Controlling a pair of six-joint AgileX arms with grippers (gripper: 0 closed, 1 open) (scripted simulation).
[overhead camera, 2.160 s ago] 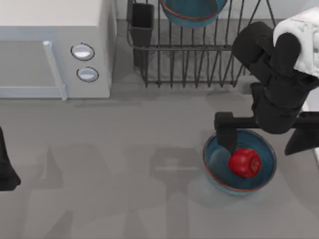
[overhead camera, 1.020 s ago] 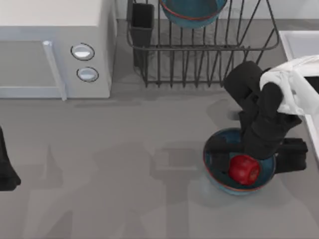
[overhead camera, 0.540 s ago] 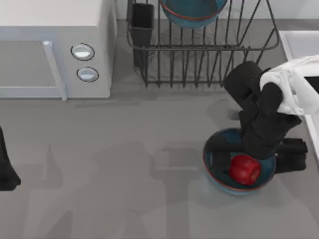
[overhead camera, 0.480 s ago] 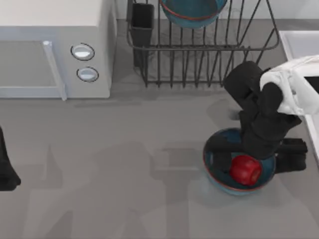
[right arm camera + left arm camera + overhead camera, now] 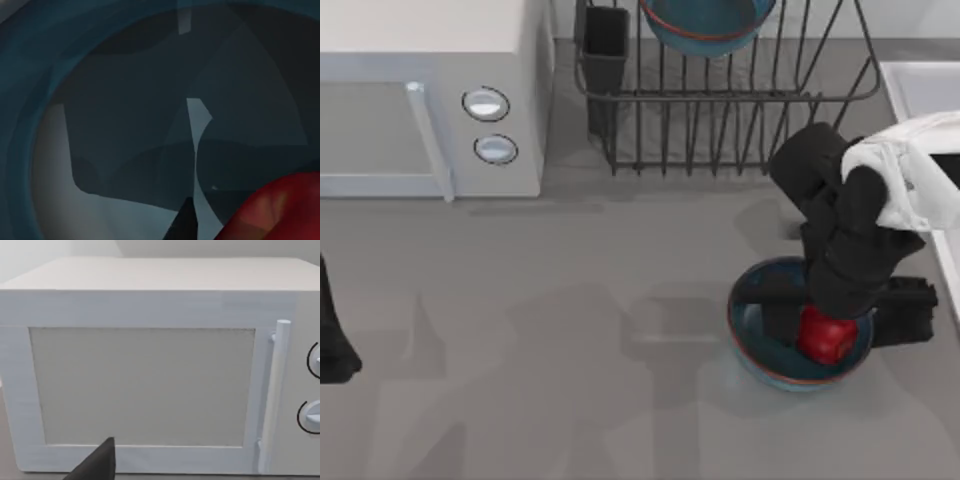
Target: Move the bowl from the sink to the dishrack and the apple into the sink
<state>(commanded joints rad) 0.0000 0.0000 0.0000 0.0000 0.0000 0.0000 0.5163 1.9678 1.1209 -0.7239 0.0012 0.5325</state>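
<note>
One teal-blue bowl with an orange rim rests in the dark wire dishrack at the back. A second identical bowl stands on the grey counter, front right, with the red apple inside it. My right gripper reaches down into this bowl, its fingers closed against the apple's sides. The right wrist view looks into the bowl, with the apple beside one dark fingertip. The white sink lies at the right edge. My left gripper is parked at the left edge.
A white microwave with two round knobs fills the back left; the left wrist view faces its door. A black utensil cup stands at the dishrack's left corner. Bare grey counter spans the front and middle.
The right gripper came down into the counter bowl, then its left finger closed inward. The apple shifted slightly right between the fingers. The left arm stayed still.
</note>
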